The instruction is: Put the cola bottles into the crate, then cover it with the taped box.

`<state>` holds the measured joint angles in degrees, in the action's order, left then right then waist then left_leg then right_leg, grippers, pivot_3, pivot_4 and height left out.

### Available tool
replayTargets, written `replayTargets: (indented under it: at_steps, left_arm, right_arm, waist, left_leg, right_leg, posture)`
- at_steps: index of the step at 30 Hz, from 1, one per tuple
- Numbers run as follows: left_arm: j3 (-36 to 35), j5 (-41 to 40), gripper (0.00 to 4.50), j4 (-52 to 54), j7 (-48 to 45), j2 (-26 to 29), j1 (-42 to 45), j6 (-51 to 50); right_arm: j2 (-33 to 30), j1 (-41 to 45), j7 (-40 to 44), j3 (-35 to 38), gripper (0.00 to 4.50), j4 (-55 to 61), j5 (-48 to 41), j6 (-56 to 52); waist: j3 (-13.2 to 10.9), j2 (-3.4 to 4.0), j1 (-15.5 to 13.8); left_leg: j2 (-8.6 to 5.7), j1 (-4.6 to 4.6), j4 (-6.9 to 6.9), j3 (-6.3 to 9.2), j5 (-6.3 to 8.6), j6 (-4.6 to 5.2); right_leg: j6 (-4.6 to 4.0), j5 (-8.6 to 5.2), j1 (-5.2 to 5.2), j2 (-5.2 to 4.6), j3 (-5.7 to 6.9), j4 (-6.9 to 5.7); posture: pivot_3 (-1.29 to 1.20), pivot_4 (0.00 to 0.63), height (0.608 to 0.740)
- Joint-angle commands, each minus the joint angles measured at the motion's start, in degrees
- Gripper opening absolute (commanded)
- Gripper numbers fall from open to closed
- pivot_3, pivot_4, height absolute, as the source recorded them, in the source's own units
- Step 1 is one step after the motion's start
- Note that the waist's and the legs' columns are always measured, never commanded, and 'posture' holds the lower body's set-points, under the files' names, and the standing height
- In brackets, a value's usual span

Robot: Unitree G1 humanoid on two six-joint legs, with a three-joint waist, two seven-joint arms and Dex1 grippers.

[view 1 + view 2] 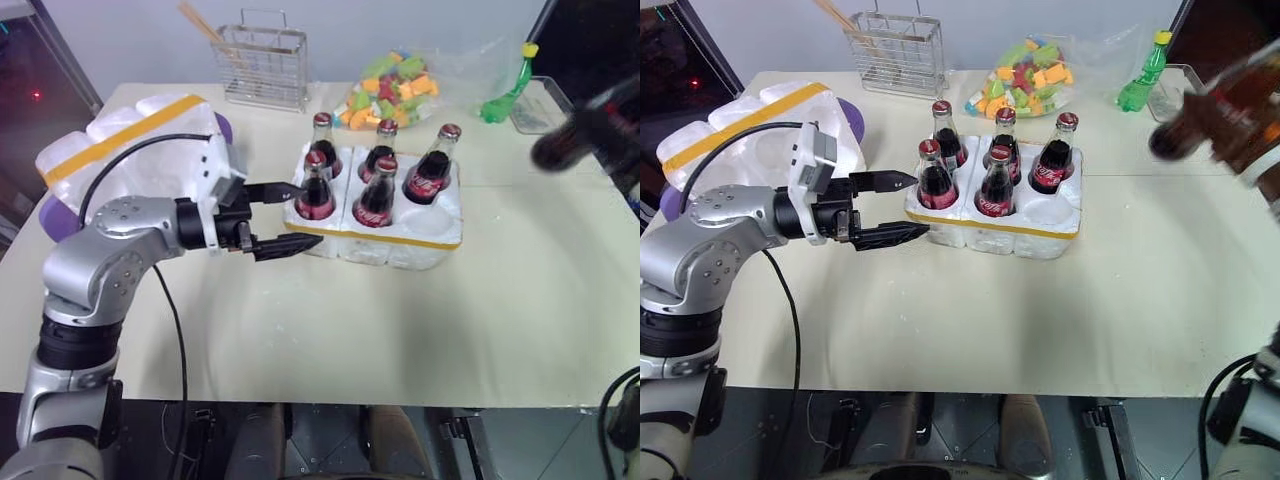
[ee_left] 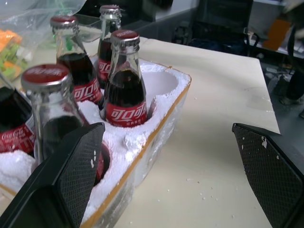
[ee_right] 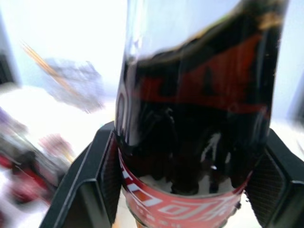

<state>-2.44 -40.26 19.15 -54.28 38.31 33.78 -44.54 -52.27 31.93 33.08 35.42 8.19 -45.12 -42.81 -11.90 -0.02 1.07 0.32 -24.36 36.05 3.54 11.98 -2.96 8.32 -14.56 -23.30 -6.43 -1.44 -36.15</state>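
Even, bright overhead light is being cast on the table (image 1: 300,330), with soft shadows being thrown beneath the crate (image 1: 400,240). The raised cola bottle (image 3: 199,109) is being smeared by motion blur; glare is being reflected off its glass, and the background is being washed out.

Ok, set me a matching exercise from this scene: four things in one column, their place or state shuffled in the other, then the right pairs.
Things
1. left gripper
2. right gripper
3. taped box
4. green bottle

Place or state
A. standing at the table's far right edge
B. open, at the crate's left end
C. shut on a cola bottle, lifted
D. on the table, left of the crate

Pairs: 1-B, 2-C, 3-D, 4-A
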Motion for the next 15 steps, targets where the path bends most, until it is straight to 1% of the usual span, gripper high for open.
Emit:
replayTargets:
  at_steps: [1, 6, 9, 12, 15]
  left_arm:
    - [-2.23, -1.04, 4.50, 1.81, 0.47, 0.91, -0.27, 0.72]
    - [-2.32, -0.71, 4.50, 1.70, 0.98, 0.79, -0.37, 1.11]
    - [-2.54, -0.82, 4.50, 1.80, 1.42, 0.86, -0.19, 1.00]
    - [-2.84, -0.81, 4.50, 2.21, 1.88, 1.17, -0.34, 0.94]
    - [-3.62, -1.04, 4.50, 2.68, 2.45, 1.77, -0.66, 0.73]
  right_arm:
    - [-0.72, 1.39, 0.38, -0.72, 2.71, 6.11, -7.60, -5.59]
    - [1.54, 1.81, -1.00, -7.07, 2.71, 10.22, -8.20, -6.79]
    - [3.99, 2.43, -1.71, -10.50, 2.71, 10.84, -8.31, -6.98]
    - [4.92, 1.61, -0.57, -14.15, 2.71, 11.20, -6.86, -6.53]
    - [4.40, -0.47, 1.94, -17.60, 2.71, 11.66, -5.24, -5.79]
  waist:
    - [0.01, -0.05, 0.04]
    - [0.01, -0.05, -0.12]
    - [0.01, -0.05, -0.28]
    - [0.00, -0.05, -0.27]
    - [0.00, -0.06, -0.30]
  left_leg:
    - [0.00, 0.00, 0.02, 0.00, 0.00, 0.00]
    - [0.00, -0.03, 0.18, -0.02, 0.00, 0.00]
    - [0.00, -0.04, 0.14, -0.01, 0.00, 0.00]
    - [0.00, -0.06, 0.09, 0.00, 0.00, 0.00]
    - [0.00, -0.08, 0.05, 0.00, 0.00, 0.00]
  right_leg:
    - [0.00, 0.00, 0.01, 0.00, 0.00, 0.00]
    - [-0.03, -0.01, 0.05, 0.00, -0.02, 0.02]
    - [-0.01, 0.00, 0.03, 0.00, -0.01, 0.02]
    - [-0.01, 0.00, -0.01, 0.00, -0.01, 0.01]
    - [0.00, 0.00, -0.05, 0.00, 0.00, 0.01]
  posture:
    - [0.00, 0.150, 0.739]
    - [0.00, 0.150, 0.739]
    - [0.00, 0.150, 0.739]
    - [0.00, 0.150, 0.739]
    - [0.00, 0.150, 0.739]
